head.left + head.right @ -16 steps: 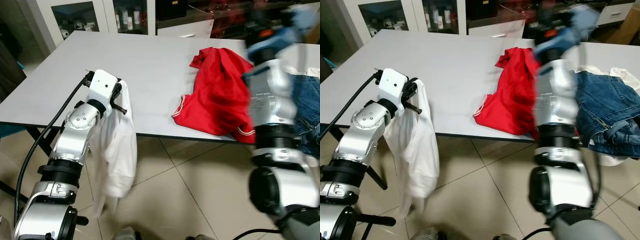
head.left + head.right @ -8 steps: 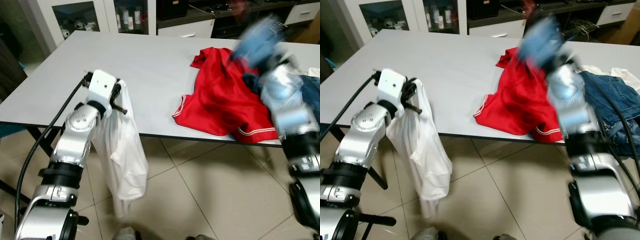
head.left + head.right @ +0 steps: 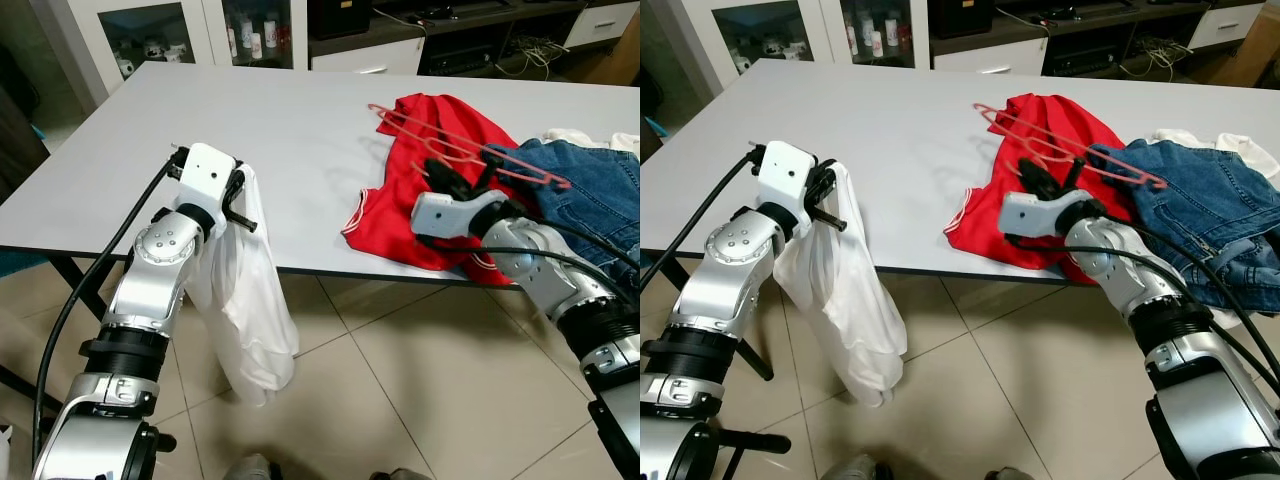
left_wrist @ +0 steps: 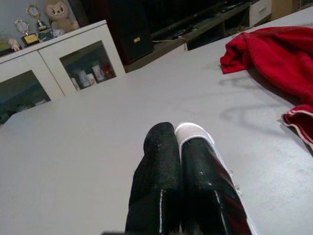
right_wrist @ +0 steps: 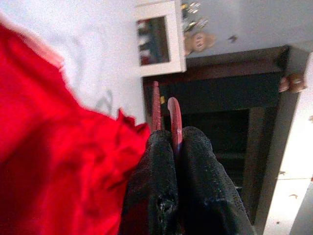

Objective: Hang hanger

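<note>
**Entry: thin red wire hanger held over grey table, white garment held at near edge**

Right gripper (image 3: 1048, 178): its two black fingers are closing fully on the thin red wire hanger (image 3: 1070, 150), pinching it near its middle, as the right wrist view confirms. The hanger is lying tilted above the crumpled red sports shirt with white trim (image 3: 1025, 200) and reaching toward the folded blue denim garment (image 3: 1205, 200).

Left gripper (image 3: 236, 200): fingers are pressing together on a limp white cloth garment (image 3: 245, 300), which is draping off the near edge of the flat grey table (image 3: 280, 120) toward the tiled floor (image 3: 380, 400).

Risks, as judged:
- The hanger is being held by a narrow pinch near its middle, so it may be pivoting or slipping once swung.
- Either end could be snagging the red shirt or the denim and dragging them along.
- The white garment is hanging by a small fold; a jerk could be freeing it to the floor.
- Threading the hanger into a dangling, collapsed neckline looks awkward.

Count:
- Hangers: one.
- Garments: one white, one red, one denim, plus pale fabric (image 3: 1175, 138) beneath the denim, number unclear.
- Grippers: two, both occupied.
- Tables: one.
- White glass-fronted cabinet (image 3: 170, 30) behind: one.
</note>
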You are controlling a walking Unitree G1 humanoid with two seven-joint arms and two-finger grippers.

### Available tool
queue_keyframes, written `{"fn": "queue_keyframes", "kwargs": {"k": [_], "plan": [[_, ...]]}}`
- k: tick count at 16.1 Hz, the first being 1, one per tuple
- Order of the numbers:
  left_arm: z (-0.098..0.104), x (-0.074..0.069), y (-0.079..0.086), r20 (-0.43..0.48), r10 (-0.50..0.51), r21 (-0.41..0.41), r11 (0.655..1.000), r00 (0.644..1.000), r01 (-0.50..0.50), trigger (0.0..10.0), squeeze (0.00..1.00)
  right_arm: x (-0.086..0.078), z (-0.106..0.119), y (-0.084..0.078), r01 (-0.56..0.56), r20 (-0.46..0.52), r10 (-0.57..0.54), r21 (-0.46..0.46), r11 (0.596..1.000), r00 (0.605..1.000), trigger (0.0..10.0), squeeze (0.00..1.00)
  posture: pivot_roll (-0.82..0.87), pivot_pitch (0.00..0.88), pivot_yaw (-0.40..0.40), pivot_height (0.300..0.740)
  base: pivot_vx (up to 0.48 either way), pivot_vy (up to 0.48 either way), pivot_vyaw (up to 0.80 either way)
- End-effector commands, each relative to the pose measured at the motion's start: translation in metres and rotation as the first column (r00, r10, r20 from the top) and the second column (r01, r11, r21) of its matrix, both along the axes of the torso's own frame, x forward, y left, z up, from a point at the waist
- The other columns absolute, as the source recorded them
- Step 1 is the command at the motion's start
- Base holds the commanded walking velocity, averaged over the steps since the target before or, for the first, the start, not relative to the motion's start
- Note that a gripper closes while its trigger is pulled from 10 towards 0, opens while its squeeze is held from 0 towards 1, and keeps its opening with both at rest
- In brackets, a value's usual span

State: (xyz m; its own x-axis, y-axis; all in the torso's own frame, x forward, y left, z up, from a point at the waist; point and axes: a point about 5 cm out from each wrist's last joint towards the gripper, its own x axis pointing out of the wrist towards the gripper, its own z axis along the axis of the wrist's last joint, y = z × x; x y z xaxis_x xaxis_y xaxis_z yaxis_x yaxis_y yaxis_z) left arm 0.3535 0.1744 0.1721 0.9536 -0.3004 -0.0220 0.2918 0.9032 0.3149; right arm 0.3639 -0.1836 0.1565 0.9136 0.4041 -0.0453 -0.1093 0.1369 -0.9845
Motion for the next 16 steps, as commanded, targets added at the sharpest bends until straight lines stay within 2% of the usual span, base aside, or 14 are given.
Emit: {"fn": "queue_keyframes", "kwargs": {"k": [1, 7, 12, 13, 14, 15, 16], "plan": [[0.006, -0.001, 0.000, 0.024, -0.001, -0.002, 1.000, 1.000, 0.001, 10.0, 0.00, 0.001, -0.002, -0.003, 0.005, -0.007, -0.006, -0.045, 0.999, 1.000, 0.0, 0.00, -0.03, 0.000, 0.036, 0.740, 0.000, 0.000, 0.00], [0.006, -0.001, -0.004, 0.023, -0.010, 0.000, 1.000, 1.000, 0.010, 10.0, 0.00, -0.003, -0.028, -0.003, 0.028, -0.110, -0.035, -0.066, 0.997, 0.993, 0.0, 0.00, -0.03, 0.000, 0.039, 0.740, 0.000, 0.000, 0.00], [0.008, 0.000, -0.004, 0.030, -0.010, 0.001, 1.000, 0.999, 0.010, 10.0, 0.00, -0.004, -0.035, -0.002, 0.031, -0.159, -0.039, -0.056, 0.998, 0.986, 0.0, 0.00, -0.03, 0.000, 0.038, 0.740, 0.000, 0.000, 0.00], [0.009, 0.000, -0.004, 0.032, -0.009, 0.000, 1.000, 0.999, 0.009, 10.0, 0.00, -0.004, -0.038, -0.003, 0.035, -0.184, -0.044, -0.054, 0.998, 0.982, 0.9, 0.00, -0.03, 0.000, 0.038, 0.740, 0.000, 0.000, 0.00], [0.009, 0.001, -0.005, 0.032, -0.010, 0.000, 1.000, 0.999, 0.010, 10.0, 0.00, -0.005, -0.040, -0.004, 0.038, -0.203, -0.047, -0.047, 0.998, 0.978, 4.9, 0.00, -0.03, 0.000, 0.038, 0.740, 0.000, 0.000, 0.00], [0.009, 0.001, -0.005, 0.032, -0.010, 0.000, 1.000, 0.999, 0.010, 10.0, 0.00, -0.006, -0.041, -0.005, 0.047, -0.220, -0.051, -0.026, 0.999, 0.974, 10.0, 0.00, -0.04, 0.000, 0.039, 0.740, 0.000, 0.000, 0.00], [0.009, 0.001, -0.005, 0.032, -0.010, 0.000, 1.000, 0.999, 0.010, 10.0, 0.00, -0.006, -0.040, -0.005, 0.055, -0.237, -0.054, -0.002, 0.998, 0.970, 10.0, 0.00, -0.04, 0.000, 0.039, 0.740, 0.000, 0.000, 0.00]]}}
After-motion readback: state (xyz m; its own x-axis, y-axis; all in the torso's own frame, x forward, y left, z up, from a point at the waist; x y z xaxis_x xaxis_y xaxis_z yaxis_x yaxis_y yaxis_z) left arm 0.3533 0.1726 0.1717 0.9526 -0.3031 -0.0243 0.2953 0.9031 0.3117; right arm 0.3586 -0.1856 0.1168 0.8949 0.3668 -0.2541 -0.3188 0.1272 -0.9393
